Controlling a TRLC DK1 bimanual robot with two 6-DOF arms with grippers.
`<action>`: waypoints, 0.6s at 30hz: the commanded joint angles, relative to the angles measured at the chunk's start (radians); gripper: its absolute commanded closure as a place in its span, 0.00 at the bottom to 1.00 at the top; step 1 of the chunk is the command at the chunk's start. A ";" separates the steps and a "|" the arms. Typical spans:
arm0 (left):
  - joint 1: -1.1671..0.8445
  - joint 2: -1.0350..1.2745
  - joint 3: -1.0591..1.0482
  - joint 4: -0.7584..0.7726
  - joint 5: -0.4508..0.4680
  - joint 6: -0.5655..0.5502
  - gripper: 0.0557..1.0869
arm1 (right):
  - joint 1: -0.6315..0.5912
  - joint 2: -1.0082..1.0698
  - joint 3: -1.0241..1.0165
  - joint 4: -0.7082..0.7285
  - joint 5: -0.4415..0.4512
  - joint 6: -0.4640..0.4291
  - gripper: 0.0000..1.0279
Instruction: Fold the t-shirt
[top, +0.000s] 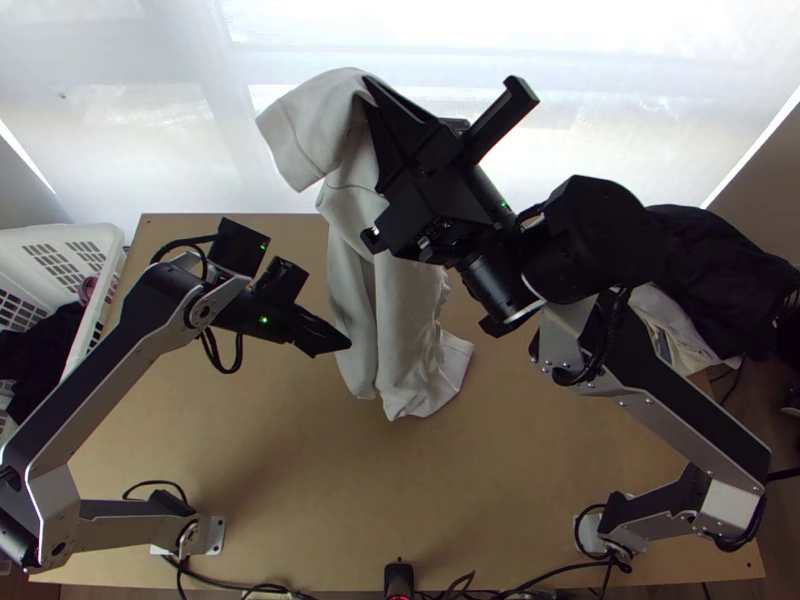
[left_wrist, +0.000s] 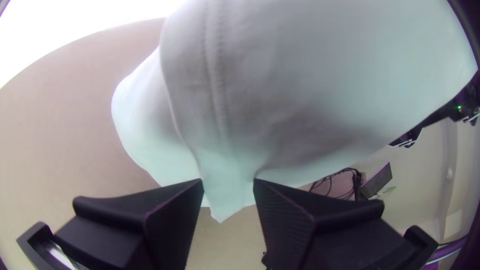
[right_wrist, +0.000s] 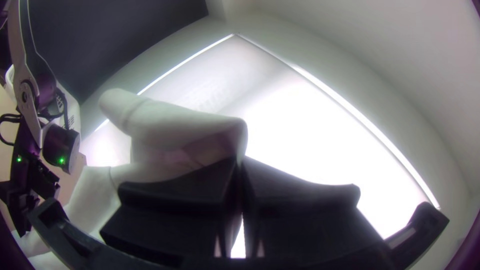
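Right hand (right_wrist: 241, 161): clamped on shirt (top: 390, 330), which hangs toward the bench's (top: 260, 480) 12 o'clock edge. Left hand (left_wrist: 228, 181): fingers apart, beside it. Caution: 1-point support may cause twisting, then misaligned folds.

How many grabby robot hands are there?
2. The left gripper is beside the pale t-shirt, its fingers apart. The right gripper is shut on the t-shirt, near the top of the top view.

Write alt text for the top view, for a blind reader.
The right gripper holds a white t-shirt, which hangs bunched over a wooden table. The left gripper is close beside it; a white basket stands at left.
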 joint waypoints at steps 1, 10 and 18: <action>0.030 0.008 0.008 0.003 0.074 -0.022 0.76 | 0.000 0.001 -0.006 0.000 0.002 -0.001 0.97; 0.062 -0.019 0.005 0.006 0.075 -0.034 0.97 | 0.000 -0.005 -0.013 0.000 0.014 0.001 0.97; 0.108 -0.047 0.014 0.003 0.095 -0.046 0.97 | -0.003 -0.025 -0.036 0.000 0.022 0.001 0.97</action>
